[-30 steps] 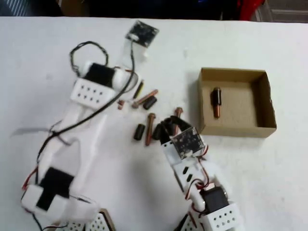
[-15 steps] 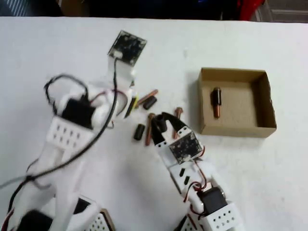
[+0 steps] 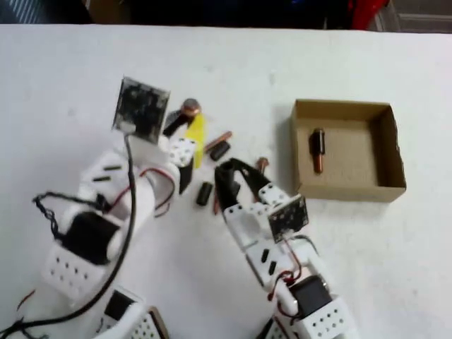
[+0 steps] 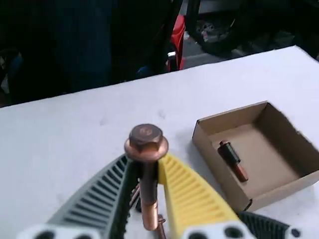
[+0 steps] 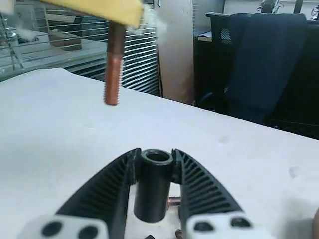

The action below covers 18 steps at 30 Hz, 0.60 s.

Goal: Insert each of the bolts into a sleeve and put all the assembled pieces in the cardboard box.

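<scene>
Over at the left claw, the grey and yellow fingers are pinching a copper-coloured hex-head bolt by its shank, head up, threaded end pointing down and clear of the white worktop. The right claw has its two black ribbed fingers clamped on a short black cylindrical sleeve, standing upright with the open bore facing up. The right wrist view shows the bolt's threaded tip hanging higher than the sleeve's mouth and off to one side, the two well apart and not touching. From above, both claws sit near the middle of the worktop, left claw toward the far edge, right claw nearer the near edge. Between and around them lie loose parts: a second copper bolt just beside a loose black sleeve, another black sleeve close to the right claw, and a third bolt nearer the box. The open brown cardboard box sits toward the worktop's right edge, and one assembled bolt-and-sleeve piece lies flat on its floor.
</scene>
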Each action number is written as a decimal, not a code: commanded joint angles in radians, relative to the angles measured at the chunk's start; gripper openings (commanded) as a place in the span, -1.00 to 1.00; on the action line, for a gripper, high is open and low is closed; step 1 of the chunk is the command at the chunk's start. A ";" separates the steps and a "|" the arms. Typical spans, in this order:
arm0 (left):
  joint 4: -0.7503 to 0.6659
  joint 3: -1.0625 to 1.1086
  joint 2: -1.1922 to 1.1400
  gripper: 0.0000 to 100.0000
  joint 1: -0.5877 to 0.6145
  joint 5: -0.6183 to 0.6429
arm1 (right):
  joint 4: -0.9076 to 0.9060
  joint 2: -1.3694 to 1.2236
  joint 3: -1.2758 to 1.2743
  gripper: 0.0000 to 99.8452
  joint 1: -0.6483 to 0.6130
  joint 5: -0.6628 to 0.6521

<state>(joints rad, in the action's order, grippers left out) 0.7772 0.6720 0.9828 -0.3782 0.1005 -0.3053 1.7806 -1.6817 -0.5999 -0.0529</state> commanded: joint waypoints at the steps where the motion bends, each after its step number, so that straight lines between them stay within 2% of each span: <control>1: -0.120 0.023 0.091 -0.95 -0.050 0.023 | 0.030 0.016 -0.009 -0.97 -0.019 0.003; 6: -0.203 0.141 0.179 -0.95 -0.099 0.025 | 0.028 0.016 -0.009 -0.97 -0.016 0.002; 18: -0.252 0.322 0.325 -0.95 -0.108 0.028 | 0.028 0.016 -0.009 -0.97 -0.021 -0.074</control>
<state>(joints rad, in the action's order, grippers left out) 0.5915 0.9897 1.2743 -0.4718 0.1112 -0.3053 1.7806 -1.6817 -0.6122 -0.1143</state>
